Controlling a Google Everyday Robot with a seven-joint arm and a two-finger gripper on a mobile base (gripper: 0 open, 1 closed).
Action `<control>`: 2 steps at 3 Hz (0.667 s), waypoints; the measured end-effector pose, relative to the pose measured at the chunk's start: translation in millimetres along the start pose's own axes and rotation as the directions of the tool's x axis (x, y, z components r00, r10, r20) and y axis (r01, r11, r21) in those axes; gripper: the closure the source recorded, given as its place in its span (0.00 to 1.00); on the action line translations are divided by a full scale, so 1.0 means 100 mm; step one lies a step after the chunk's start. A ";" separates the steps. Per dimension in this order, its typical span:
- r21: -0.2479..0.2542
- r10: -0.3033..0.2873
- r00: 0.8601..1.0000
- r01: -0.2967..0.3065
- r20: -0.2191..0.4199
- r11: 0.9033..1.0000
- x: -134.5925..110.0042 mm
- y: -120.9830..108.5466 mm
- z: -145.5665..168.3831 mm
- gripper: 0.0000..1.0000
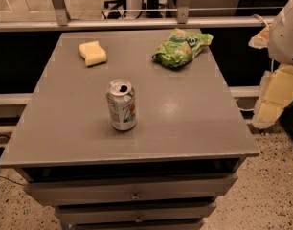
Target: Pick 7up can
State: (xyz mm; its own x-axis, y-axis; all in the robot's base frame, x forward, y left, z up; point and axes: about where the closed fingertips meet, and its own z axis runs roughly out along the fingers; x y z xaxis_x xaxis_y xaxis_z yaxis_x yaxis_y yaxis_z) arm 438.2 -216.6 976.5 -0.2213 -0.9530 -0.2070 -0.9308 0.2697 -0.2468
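The 7up can stands upright on the grey cabinet top, a little left of its middle and toward the front. It is silver-white with green and red-orange markings, and its silver top has an open mouth. My gripper shows as pale yellow parts under the white arm housing at the right edge of the view. It is beyond the cabinet's right side, well apart from the can and holding nothing I can see.
A yellow sponge block lies at the back left of the top. A green snack bag lies at the back right. Drawers with small knobs sit below the front edge. A rail runs behind the cabinet.
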 end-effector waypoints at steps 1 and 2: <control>0.000 0.000 1.000 0.000 0.000 1.000 0.00 0.00 0.00 0.00; -0.014 -0.005 0.996 0.006 0.087 1.000 -0.13 0.01 0.12 0.00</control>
State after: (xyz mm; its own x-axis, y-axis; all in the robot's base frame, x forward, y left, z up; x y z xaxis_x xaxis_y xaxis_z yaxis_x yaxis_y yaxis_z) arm 443.6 -202.7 967.3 -0.1907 -0.9388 -0.2870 -0.9360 0.2620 -0.2352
